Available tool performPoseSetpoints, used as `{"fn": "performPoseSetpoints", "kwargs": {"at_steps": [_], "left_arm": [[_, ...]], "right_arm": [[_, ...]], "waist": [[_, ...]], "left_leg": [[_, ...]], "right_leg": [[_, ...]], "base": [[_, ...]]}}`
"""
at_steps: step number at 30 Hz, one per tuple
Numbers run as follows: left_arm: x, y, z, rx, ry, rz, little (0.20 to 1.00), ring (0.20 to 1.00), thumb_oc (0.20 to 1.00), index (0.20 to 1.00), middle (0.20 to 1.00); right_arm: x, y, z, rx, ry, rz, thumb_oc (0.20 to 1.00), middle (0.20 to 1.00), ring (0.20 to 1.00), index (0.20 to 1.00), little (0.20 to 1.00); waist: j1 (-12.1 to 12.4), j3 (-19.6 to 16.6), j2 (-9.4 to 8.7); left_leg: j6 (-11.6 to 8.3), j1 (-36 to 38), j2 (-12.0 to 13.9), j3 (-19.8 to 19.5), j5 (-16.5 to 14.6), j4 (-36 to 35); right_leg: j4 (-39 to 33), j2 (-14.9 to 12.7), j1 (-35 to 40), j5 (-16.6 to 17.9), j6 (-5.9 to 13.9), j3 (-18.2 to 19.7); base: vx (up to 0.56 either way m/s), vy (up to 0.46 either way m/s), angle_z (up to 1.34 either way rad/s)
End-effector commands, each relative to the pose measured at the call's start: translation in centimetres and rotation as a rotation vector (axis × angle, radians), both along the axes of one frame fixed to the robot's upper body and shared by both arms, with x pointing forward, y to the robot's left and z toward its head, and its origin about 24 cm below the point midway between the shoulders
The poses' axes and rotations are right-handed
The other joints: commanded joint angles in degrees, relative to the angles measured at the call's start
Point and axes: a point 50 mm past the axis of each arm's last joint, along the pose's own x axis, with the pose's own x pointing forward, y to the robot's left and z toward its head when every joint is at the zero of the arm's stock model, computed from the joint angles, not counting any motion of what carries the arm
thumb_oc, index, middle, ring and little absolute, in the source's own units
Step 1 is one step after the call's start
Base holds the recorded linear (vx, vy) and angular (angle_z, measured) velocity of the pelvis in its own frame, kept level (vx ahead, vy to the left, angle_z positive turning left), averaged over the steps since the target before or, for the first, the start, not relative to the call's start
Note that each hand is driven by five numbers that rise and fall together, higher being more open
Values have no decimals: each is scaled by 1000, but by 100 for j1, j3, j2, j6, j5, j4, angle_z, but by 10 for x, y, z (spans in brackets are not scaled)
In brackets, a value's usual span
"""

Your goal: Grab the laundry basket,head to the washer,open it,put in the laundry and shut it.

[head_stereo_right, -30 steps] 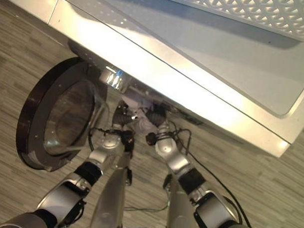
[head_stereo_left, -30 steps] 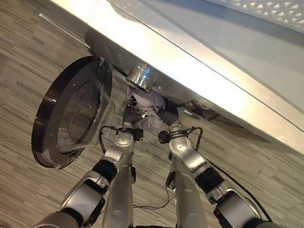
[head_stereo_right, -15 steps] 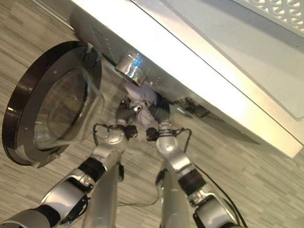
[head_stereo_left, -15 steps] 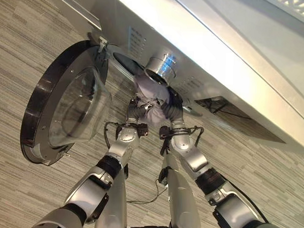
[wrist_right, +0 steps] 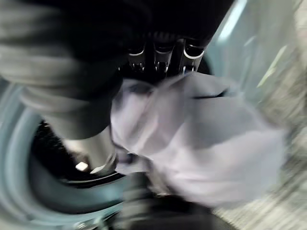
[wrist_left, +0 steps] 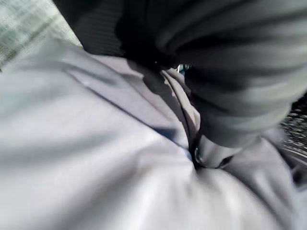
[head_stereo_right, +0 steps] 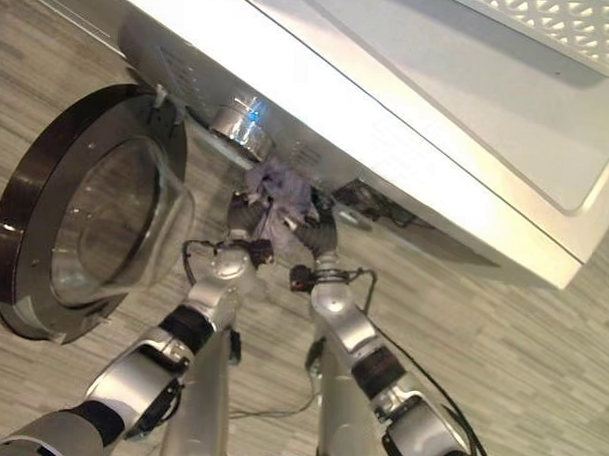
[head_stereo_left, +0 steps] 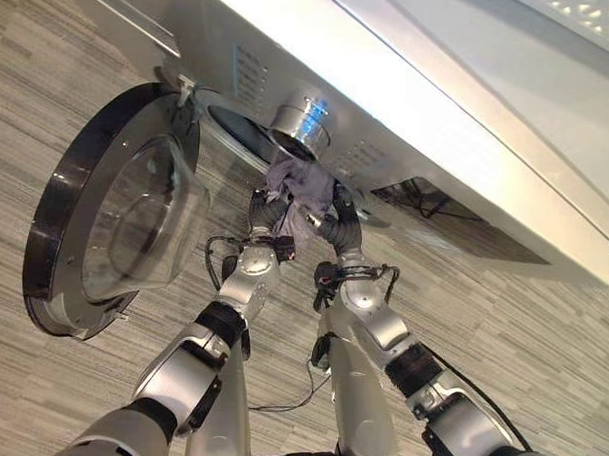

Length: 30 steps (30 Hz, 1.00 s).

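The washer [head_stereo_left: 419, 112] stands ahead with its round glass door [head_stereo_left: 114, 231] swung open to the left. A pale lavender garment [head_stereo_left: 300, 184] is bunched just below the dark drum opening [head_stereo_left: 238, 131]. My left hand [head_stereo_left: 263, 215] grips it while my right hand [head_stereo_left: 340, 224] opens at its other side, close together. In the left wrist view the cloth [wrist_left: 96, 158] lies right against the left hand [wrist_left: 230, 96]. The right wrist view has the right hand's fingers [wrist_right: 163, 52] spread at the cloth [wrist_right: 206, 139], with the drum's rim [wrist_right: 29, 191] just past it.
A shiny round knob [head_stereo_left: 300, 128] juts from the washer's front right above the garment. The open door takes up the floor space at my left. Striped grey floor [head_stereo_left: 541, 336] stretches to the right of my arms.
The view has shifted. My left hand has closed on the garment, and my right hand is opening.
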Motion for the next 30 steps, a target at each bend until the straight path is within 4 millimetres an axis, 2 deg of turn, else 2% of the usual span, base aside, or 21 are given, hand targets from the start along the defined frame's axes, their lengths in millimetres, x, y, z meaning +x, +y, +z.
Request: {"fn": "performPoseSetpoints", "kwargs": {"at_steps": [1,3,6,7,8,9,10,11,12,14,16,17,19,20,21,22,23,24,28,29,30], "left_arm": [[2,-37,32,-101,-109,-68,200,200,200,200,200],[6,-26,38,-155,-117,-22,200,200,200,200,200],[11,-3,47,-250,-153,66,200,200,200,200,200],[11,-3,47,-250,-153,66,200,200,200,200,200],[13,7,53,-308,-171,108,200,200,200,200,200],[20,31,75,-347,-233,187,200,200,200,200,200],[20,31,75,-348,-232,188,200,200,200,200,200],[25,47,88,-360,-261,240,200,200,200,200,200],[27,71,108,-373,-315,310,200,200,200,200,200],[19,86,131,-397,-433,351,200,200,200,200,200],[17,93,146,-378,-490,368,200,200,200,200,200],[16,109,159,-368,-520,410,200,200,200,200,200],[16,119,178,-369,-561,432,200,200,200,200,200],[16,120,178,-369,-561,432,200,200,200,200,200],[16,125,196,-360,-588,439,200,200,200,200,200],[16,125,199,-360,-591,437,200,200,200,200,200],[16,126,222,-348,-617,426,200,200,200,200,200],[16,124,235,-342,-633,407,200,200,200,200,200],[5,90,287,-407,-747,245,200,200,200,200,200],[5,89,287,-409,-748,241,200,200,200,200,200],[-1,72,301,-476,-775,170,200,200,200,200,200]], "right_arm": [[-4,2,14,41,-81,42,1000,1000,1000,1000,1000],[-11,-2,4,-33,-90,50,1000,1000,1000,1000,1000],[-26,-19,5,0,-153,-37,1000,1000,1000,1000,1000],[-26,-19,5,0,-153,-37,1000,1000,1000,1000,1000],[-37,-29,-5,-30,-150,-65,1000,1000,1000,1000,1000],[-60,-49,-31,-128,-92,-71,1000,1000,1000,1000,1000],[-60,-49,-32,-130,-91,-70,1000,1000,1000,1000,1000],[-73,-62,-47,-195,-43,-61,1000,1000,1000,1000,1000],[-94,-88,-74,-301,61,-77,1000,1000,1000,1000,1000],[-117,-119,-105,-442,195,-134,1000,1000,1000,1000,1000],[-124,-130,-120,-477,275,-173,1000,1000,1000,1000,1000],[-127,-137,-127,-498,313,-188,1000,1000,1000,1000,1000],[-127,-142,-132,-516,336,-204,1000,1000,1000,1000,1000],[-126,-142,-132,-516,335,-204,1000,1000,1000,1000,1000],[-126,-143,-134,-519,351,-207,1000,1000,1000,1000,1000],[-124,-143,-133,-516,347,-206,1000,1000,1000,1000,1000],[-123,-142,-134,-526,349,-198,1000,1000,1000,1000,1000],[-121,-141,-134,-528,345,-195,1000,1000,1000,1000,1000],[-116,-143,-133,-546,354,-193,1000,1000,1000,1000,1000],[-115,-144,-133,-545,353,-195,1000,1000,1000,1000,1000],[-115,-144,-133,-539,364,-200,1000,1000,1000,1000,1000]], "waist": [[109,29,318],[41,58,243],[-103,65,136],[-102,63,135],[-195,68,73],[-401,33,-71],[-410,17,-65],[-554,-25,-155],[-722,-84,-250],[-882,-151,-298],[-951,-181,-349],[-1007,-252,-382],[-1047,-294,-409],[-1047,-292,-411],[-1091,-334,-407],[-1092,-324,-416],[-1179,-385,-397],[-1200,-387,-402],[-1256,-484,-271],[-1248,-480,-267],[-1245,-542,-199]], "left_leg": [[-325,668,333,572,422,-1297],[-331,666,362,612,417,-1297],[-317,661,393,680,402,-1297],[-317,660,393,681,402,-1297],[-312,653,407,711,388,-1297],[-307,640,443,770,364,-1297],[-306,631,441,769,364,-1297],[-307,617,468,798,340,-1297],[-308,600,491,806,303,-1297],[-311,529,495,780,276,-1297],[-314,485,504,783,266,-1297],[-362,502,530,751,105,-1297],[-364,455,541,771,87,-1297],[-364,453,541,771,88,-1297],[-365,409,545,777,82,-1297],[-364,397,545,777,84,-1297],[-355,372,542,789,61,-1297],[-350,341,543,798,58,-1297],[-324,277,498,791,35,-1297],[-323,270,497,790,34,-1297],[-305,255,460,780,27,-1297]], "right_leg": [[392,41,731,-970,444,57],[377,69,700,-945,462,84],[372,100,624,-895,507,192],[372,100,622,-895,507,193],[374,115,581,-883,528,222],[369,144,534,-867,556,276],[370,143,526,-868,557,275],[349,167,503,-847,582,308],[314,194,489,-846,610,320],[266,226,448,-829,645,283],[230,254,413,-794,672,298],[172,286,432,-830,731,384],[133,305,381,-803,743,415],[133,305,379,-802,743,415],[112,308,345,-784,745,451],[112,308,333,-782,745,452],[65,319,297,-739,773,513],[40,319,270,-721,781,534],[-1,300,217,-718,805,613],[-1,299,210,-719,805,611],[-1,288,202,-735,808,623]], "base": [[0,0,0],[10,-10,-11],[2,30,-6],[0,29,-5],[13,9,-14],[14,10,-24],[25,-5,-26],[40,-38,-24],[53,-44,-22],[53,-54,-22],[70,-49,-7],[113,-51,-4],[72,-39,-14],[40,-44,-19],[29,-30,-21],[49,-29,-21],[35,-5,-16],[51,-13,-8],[32,3,1],[36,1,7],[32,1,5]]}}
